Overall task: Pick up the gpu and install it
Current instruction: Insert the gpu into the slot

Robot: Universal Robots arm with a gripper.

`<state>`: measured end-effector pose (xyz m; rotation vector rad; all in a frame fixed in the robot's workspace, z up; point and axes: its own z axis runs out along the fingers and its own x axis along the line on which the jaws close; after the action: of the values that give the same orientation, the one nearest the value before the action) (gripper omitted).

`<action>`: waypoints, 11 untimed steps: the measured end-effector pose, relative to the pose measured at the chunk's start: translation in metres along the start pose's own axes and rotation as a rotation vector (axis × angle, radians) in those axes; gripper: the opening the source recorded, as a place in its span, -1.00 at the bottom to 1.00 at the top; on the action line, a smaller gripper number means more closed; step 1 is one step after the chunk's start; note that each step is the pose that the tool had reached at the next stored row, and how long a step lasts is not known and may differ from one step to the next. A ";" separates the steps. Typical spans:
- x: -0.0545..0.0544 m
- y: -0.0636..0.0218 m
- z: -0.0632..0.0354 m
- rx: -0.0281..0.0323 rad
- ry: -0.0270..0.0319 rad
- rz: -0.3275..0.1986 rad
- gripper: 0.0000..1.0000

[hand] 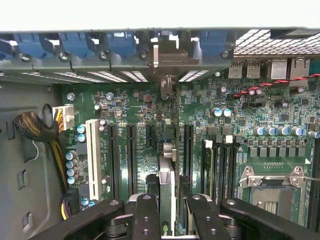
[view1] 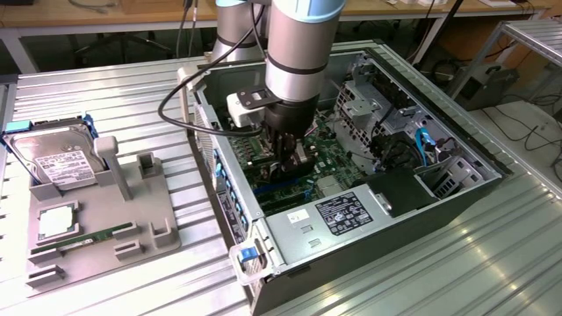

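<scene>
Jaws are squeezed tight on the gpu (hand: 167,165) in the wrist view, with one black finger (hand: 146,215) on each side of it. The gripper (hand: 168,187) holds the card up on its thin edge over the middle of the green motherboard (hand: 250,115), between the long black slots. The card's silver end (hand: 167,52) sits at the case's back edge, by the blue clips (hand: 75,42). I cannot tell if the card is pushed into a slot.

In the exterior view, the arm (view1: 299,52) reaches down into the open computer case (view1: 369,273). The gripper is low in the middle of it. The case lies on its side on the metal table (view1: 457,263). A gray tray (view1: 162,237) sits by the table's edge at the exterior view's left. A hard drive (view1: 57,161) stands at the tray's far corner. A green memory stick (view1: 88,237) lies near its front edge.
</scene>
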<state>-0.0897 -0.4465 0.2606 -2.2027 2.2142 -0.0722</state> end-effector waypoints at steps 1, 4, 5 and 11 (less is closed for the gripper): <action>0.000 0.0000 -0.0012 0.0000 0.0001 0.000 -0.47; 0.000 -0.0002 -0.0029 0.0001 0.0004 0.000 -0.47; 0.000 -0.0001 -0.0029 0.0001 0.0025 0.000 -0.47; 0.000 -0.0001 -0.0012 0.0000 0.0164 -0.001 -0.47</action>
<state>-0.0897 -0.4465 0.2618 -2.2110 2.2217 -0.0905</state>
